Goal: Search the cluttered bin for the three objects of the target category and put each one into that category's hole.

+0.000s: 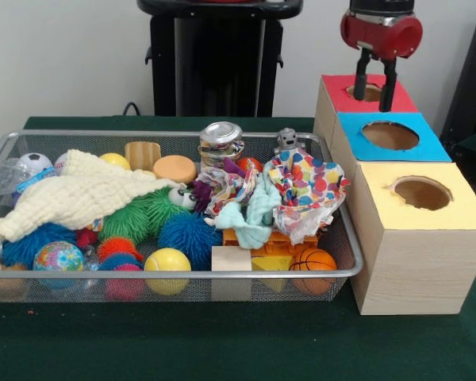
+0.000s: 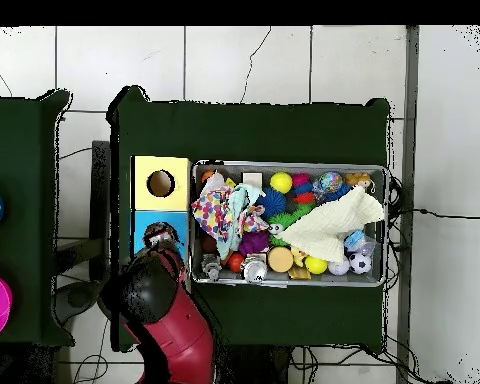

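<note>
End effector hangs vertically, fingers parted, over blue box.

Red, blue, yellow box tops; polka-dot cloth.

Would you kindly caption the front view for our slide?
Open red gripper hangs over blue-topped wooden box's hole, beside wire-mesh bin crammed with toys.
</note>
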Controlling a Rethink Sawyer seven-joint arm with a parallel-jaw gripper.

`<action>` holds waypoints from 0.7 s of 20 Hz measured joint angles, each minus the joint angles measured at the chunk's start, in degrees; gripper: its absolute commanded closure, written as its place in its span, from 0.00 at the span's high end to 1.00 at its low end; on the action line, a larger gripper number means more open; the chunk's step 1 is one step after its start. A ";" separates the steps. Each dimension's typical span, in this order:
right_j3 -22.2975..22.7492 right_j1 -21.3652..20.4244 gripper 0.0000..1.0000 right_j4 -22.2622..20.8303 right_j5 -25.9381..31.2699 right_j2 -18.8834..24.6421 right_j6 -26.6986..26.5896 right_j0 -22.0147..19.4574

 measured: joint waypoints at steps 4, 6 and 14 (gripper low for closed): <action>-0.59 -0.13 1.00 -4.75 0.12 -2.74 1.19 -1.66; -0.60 -0.36 1.00 -6.16 0.15 -3.62 1.63 -2.70; -0.51 -2.34 1.00 -8.42 0.15 -4.67 1.71 -7.84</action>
